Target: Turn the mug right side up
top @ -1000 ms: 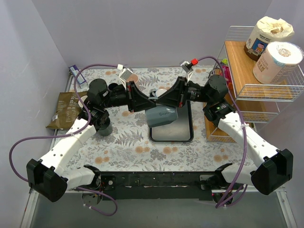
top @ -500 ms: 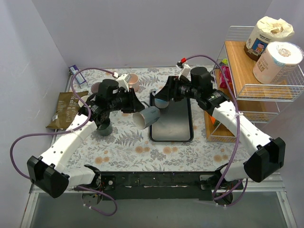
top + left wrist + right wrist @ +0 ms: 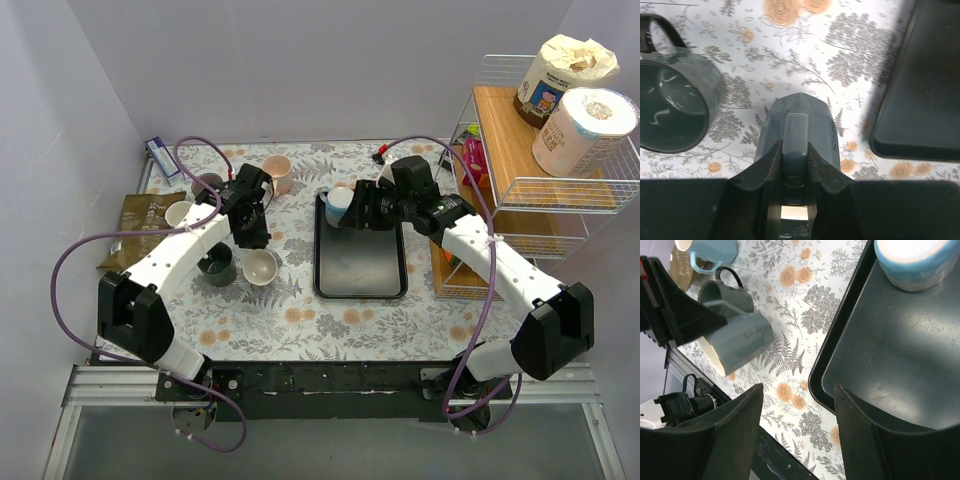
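Observation:
The grey-blue mug (image 3: 262, 266) with a cream inside hangs left of the black tray (image 3: 360, 270), tilted, its mouth turned up toward the top camera. My left gripper (image 3: 254, 232) is shut on its handle. In the left wrist view that handle sits clamped in the left gripper (image 3: 795, 152), with the mug body (image 3: 830, 135) just beyond. Whether the mug touches the cloth I cannot tell. My right gripper (image 3: 356, 210) stands open over the tray's far end, nothing between its fingers. In the right wrist view the right gripper (image 3: 797, 390) looks across at the mug (image 3: 737, 342).
A light blue mug (image 3: 340, 203) stands on the tray's far end. A dark green mug (image 3: 218, 268) sits close beside the held mug, with a cream cup (image 3: 180, 212), a brown mug (image 3: 207, 183) and a pink mug (image 3: 278, 170) behind. A wire shelf (image 3: 540, 190) rises at right.
My right gripper let go of the mug, opened and drew back to the tray's far end. My left gripper carried the mug left off the tray and turned its mouth upward.

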Robot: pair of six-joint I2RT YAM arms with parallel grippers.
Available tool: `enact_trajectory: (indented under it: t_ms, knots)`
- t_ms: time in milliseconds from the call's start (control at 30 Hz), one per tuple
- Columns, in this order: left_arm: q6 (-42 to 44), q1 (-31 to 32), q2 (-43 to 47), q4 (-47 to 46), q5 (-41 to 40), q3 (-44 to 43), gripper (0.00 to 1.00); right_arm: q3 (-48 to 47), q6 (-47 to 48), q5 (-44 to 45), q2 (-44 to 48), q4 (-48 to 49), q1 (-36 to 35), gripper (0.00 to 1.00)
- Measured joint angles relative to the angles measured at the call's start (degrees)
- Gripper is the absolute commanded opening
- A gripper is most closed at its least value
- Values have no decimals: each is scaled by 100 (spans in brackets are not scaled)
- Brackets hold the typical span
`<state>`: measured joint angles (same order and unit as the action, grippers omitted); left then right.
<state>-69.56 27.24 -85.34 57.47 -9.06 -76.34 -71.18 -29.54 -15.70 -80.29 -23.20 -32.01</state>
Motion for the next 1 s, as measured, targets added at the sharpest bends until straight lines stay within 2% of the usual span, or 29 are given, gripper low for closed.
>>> enact_trajectory:
  t_ms: [267,467,600,767,1000]
  knots:
    - [234,-461,-734,160,-271,-299,0,295,-13,59,94,-90,0,65]
    - [459,-669,-1399,216,-164,-640,0,431,-26,59,103,-118,0,65]
    - [529,-693,-1502,286,-101,-754,0,435,-26,57,103,-116,0,65]
    - [616,-695,-1681,372,-72,-935,16,487,-87,57,103,-101,0,66]
    - [767,-717,-2031,374,-52,-1228,14,544,-177,59,48,-83,0,66]
